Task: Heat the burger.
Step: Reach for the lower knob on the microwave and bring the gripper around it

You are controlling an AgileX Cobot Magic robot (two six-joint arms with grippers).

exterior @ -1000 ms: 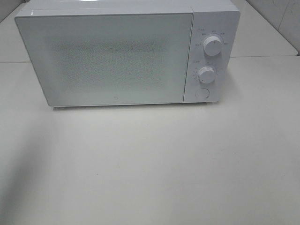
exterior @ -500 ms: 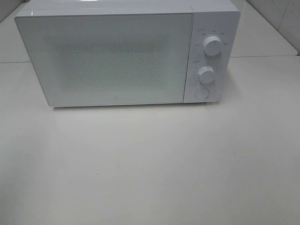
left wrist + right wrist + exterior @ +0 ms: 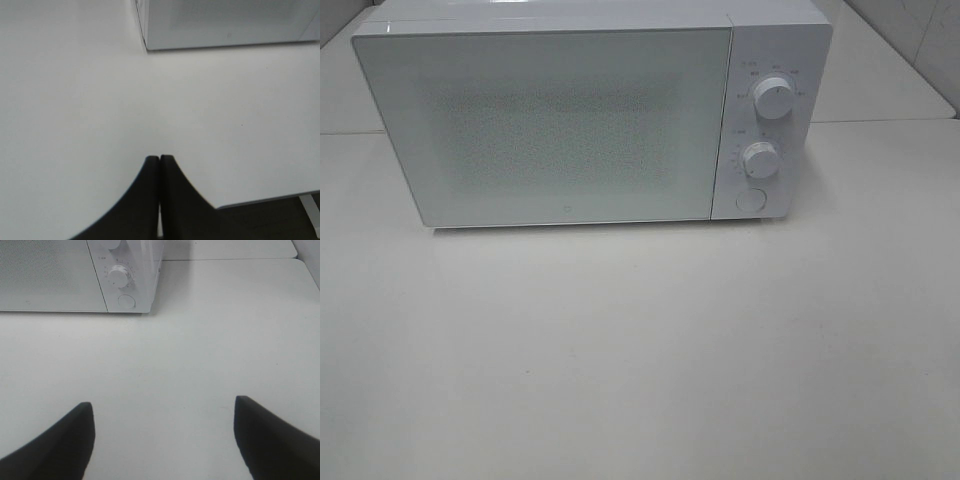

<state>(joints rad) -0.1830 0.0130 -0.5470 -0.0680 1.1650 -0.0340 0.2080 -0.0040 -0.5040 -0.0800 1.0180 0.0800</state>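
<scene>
The burger is out of view in every view. A white microwave (image 3: 570,120) stands at the back of the table with its door shut, and the frosted door shows nothing inside. Neither gripper appears in the exterior high view. In the left wrist view my left gripper (image 3: 159,159) hangs over bare table, its black fingers pressed together and holding nothing, with the microwave's corner (image 3: 225,22) ahead. My right gripper (image 3: 164,405) is open wide over bare table with nothing between its fingers, and the microwave (image 3: 50,275) lies ahead of it.
The microwave's right panel carries two white knobs, upper (image 3: 775,97) and lower (image 3: 760,157), with a round button (image 3: 750,199) beneath. The white table (image 3: 640,350) stretches in front. Its edge (image 3: 270,200) shows close to the left gripper. A second table surface (image 3: 880,80) lies behind.
A dim shadow on the left of the table has faded away. The microwave has not moved.
</scene>
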